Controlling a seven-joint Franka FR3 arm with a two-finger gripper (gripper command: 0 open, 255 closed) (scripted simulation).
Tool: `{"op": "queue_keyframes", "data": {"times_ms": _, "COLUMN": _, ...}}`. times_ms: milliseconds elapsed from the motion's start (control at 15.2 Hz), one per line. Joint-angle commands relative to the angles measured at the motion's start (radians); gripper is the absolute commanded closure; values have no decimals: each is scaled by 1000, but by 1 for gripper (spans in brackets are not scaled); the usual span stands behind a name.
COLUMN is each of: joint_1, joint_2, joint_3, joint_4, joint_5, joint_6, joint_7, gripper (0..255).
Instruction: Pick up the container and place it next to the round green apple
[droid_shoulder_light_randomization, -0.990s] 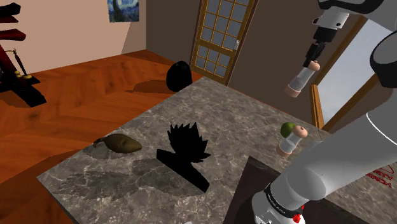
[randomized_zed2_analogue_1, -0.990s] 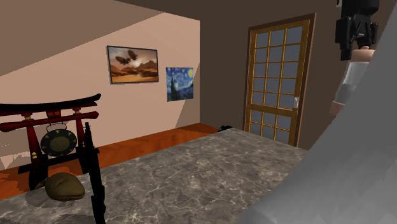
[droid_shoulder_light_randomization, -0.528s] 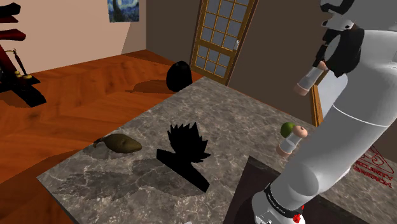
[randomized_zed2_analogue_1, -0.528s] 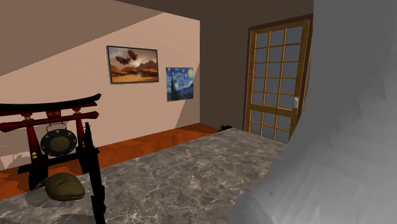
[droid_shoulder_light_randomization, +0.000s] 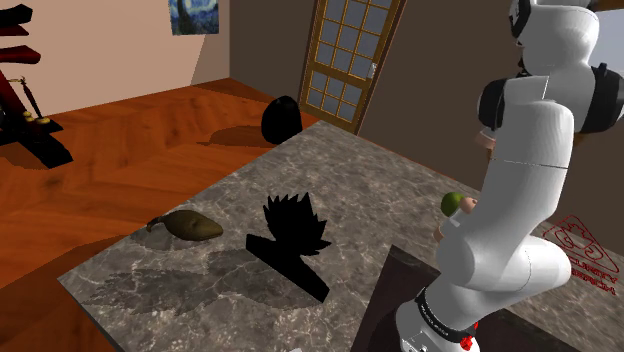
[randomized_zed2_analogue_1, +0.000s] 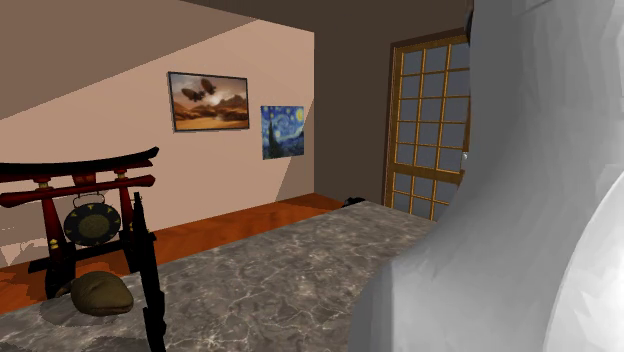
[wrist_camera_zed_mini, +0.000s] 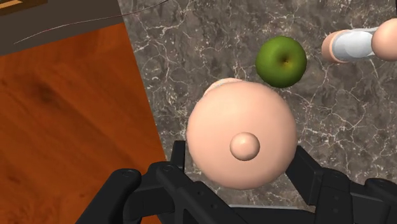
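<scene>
While the wrist view looks straight down, the claw (wrist_camera_zed_mini: 238, 167) is closed on the container (wrist_camera_zed_mini: 242, 130), a peach-capped shaker. Its 2 black fingers (wrist_camera_zed_mini: 304, 170) press against either side of the round cap. The container is held over the marble table (wrist_camera_zed_mini: 191, 38), near the edge that borders the wooden floor (wrist_camera_zed_mini: 63, 108). Just beyond it lies the green apple (wrist_camera_zed_mini: 281, 61), with a 2nd shaker (wrist_camera_zed_mini: 353, 43) just beside the fruit. From the shoulder view, the white arm (droid_shoulder_light_randomization: 520, 170) stands in front of that corner.
</scene>
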Motion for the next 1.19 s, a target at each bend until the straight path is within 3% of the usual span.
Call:
{"op": "queue_keyframes", "data": {"times_ms": 0, "joint_1": 28, "joint_2": -17, "joint_3": -8, "joint_4": -60, "joint_5": -14, "joint_6": 41, "joint_7": -4, "gripper": 255}}
{"op": "queue_keyframes", "data": {"times_ms": 462, "joint_1": 124, "joint_2": -76, "joint_3": -29, "joint_4": -259, "joint_5": -62, "joint_6": 178, "joint_7": 4, "gripper": 255}}
{"op": "queue_keyframes", "data": {"times_ms": 1122, "joint_1": 199, "joint_2": -117, "joint_3": -39, "joint_4": -460, "joint_5": -92, "joint_6": 337, "joint_7": 15, "gripper": 255}}
